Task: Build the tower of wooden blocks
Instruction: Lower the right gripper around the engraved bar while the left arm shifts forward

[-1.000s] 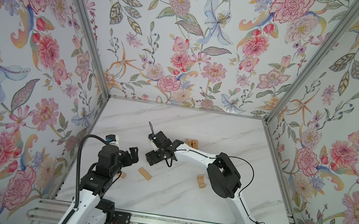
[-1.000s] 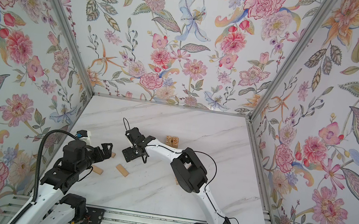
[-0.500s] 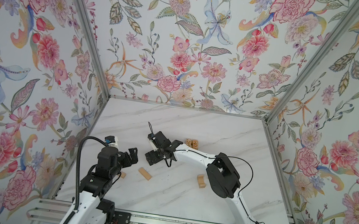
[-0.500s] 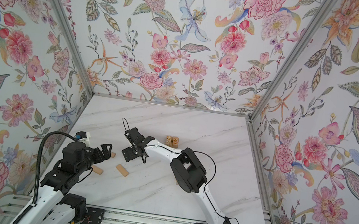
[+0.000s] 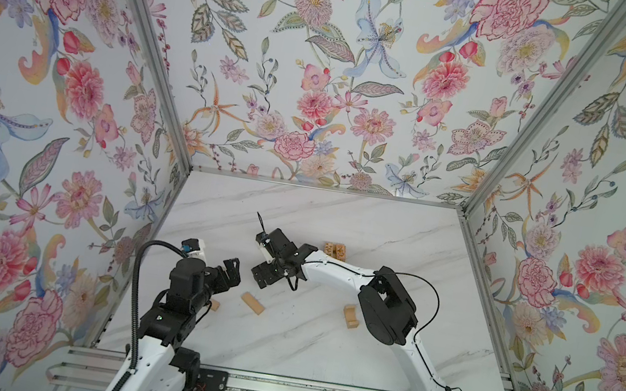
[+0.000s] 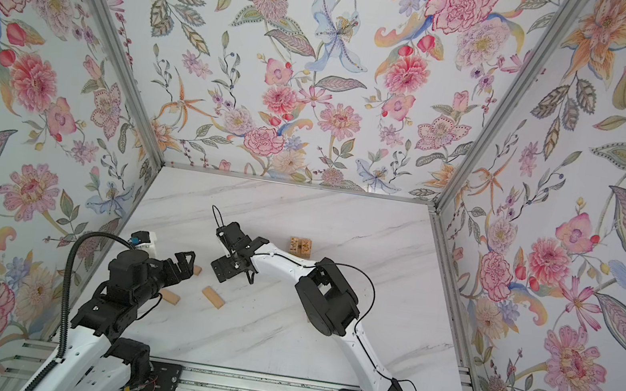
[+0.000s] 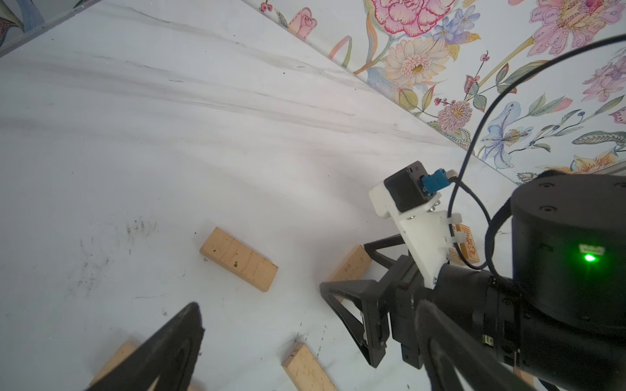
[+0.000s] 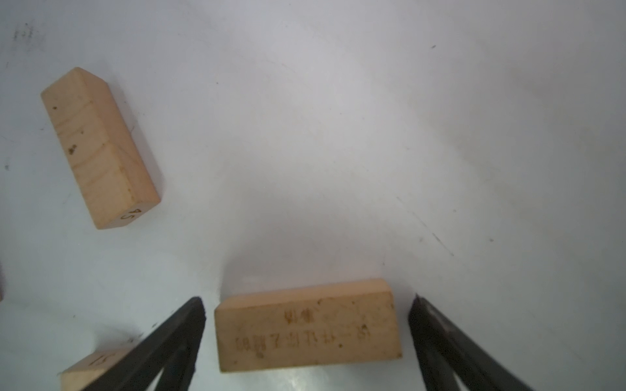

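On the marble tabletop, left of centre, the right gripper hangs with jaws spread astride a lettered wood block, clear of it; the left gripper is spread too and empty, near a plain block; the engraved blocks sit farther back.

"45" on end of one wood block, "15" on another block

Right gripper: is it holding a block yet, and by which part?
Nothing is held. The right gripper stands open astride a printed wood block on the table, a gap at each end.
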Action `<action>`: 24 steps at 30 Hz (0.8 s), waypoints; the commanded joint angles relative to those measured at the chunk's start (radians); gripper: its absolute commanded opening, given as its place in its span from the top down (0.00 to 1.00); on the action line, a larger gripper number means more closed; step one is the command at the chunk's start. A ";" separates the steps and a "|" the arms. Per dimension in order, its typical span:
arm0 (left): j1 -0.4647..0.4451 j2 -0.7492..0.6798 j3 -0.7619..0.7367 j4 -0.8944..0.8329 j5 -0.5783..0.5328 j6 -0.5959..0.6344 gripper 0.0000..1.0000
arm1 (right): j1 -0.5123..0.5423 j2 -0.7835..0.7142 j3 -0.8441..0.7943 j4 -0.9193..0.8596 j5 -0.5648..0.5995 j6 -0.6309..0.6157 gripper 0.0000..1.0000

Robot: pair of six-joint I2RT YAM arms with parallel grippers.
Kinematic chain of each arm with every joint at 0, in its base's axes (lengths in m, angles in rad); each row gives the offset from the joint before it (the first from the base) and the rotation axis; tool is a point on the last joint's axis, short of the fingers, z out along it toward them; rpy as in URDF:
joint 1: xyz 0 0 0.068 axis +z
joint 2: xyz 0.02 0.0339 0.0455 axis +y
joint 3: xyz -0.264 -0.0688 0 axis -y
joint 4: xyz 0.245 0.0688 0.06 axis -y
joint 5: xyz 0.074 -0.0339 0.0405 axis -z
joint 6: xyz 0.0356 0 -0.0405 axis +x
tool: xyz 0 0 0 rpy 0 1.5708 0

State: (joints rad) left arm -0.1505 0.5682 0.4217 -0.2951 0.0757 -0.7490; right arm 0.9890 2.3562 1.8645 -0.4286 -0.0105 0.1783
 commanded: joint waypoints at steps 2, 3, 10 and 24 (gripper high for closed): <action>0.013 -0.004 -0.012 0.017 0.013 -0.008 0.01 | 0.006 0.024 -0.021 -0.041 -0.012 -0.017 0.05; 0.012 -0.005 -0.014 0.018 0.012 -0.010 0.01 | 0.007 0.022 -0.024 -0.041 -0.010 -0.019 0.05; 0.013 -0.016 -0.020 0.022 0.018 -0.018 0.01 | 0.007 0.012 -0.039 -0.041 0.005 -0.056 0.07; 0.014 -0.022 -0.023 0.015 0.024 -0.021 0.01 | 0.007 0.002 -0.076 -0.024 0.005 -0.099 0.09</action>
State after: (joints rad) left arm -0.1505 0.5556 0.4118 -0.2832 0.0761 -0.7609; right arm 0.9936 2.3486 1.8301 -0.3981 0.0128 0.0853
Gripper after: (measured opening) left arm 0.992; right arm 0.917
